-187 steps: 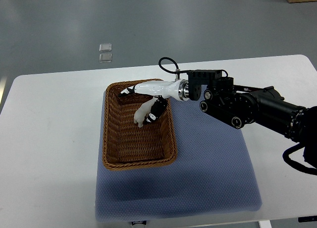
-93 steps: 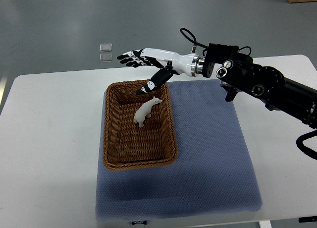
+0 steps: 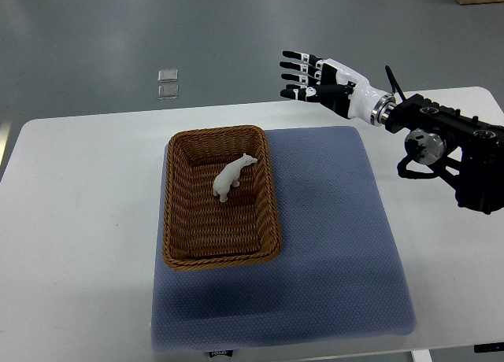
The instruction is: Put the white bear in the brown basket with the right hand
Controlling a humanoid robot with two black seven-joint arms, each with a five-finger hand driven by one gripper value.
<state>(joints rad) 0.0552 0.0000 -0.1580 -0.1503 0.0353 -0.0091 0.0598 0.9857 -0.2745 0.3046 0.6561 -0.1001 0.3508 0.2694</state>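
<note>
The white bear [image 3: 231, 175] stands inside the brown wicker basket [image 3: 177, 236], in its upper half, head pointing to the upper right. My right hand [image 3: 309, 77] is raised above the table's far edge, well to the right of the basket, fingers spread and holding nothing. Its black arm [image 3: 449, 145] comes in from the right edge. The left arm does not show.
The basket sits on the left part of a blue-grey mat [image 3: 331, 252] that covers the white table [image 3: 79, 220]. Two small clear squares [image 3: 167, 83] lie on the grey floor beyond the table.
The right hand let go of the bear inside the basket, then rose and drew back to the right, away from the basket. The bear stays standing where it was left.
</note>
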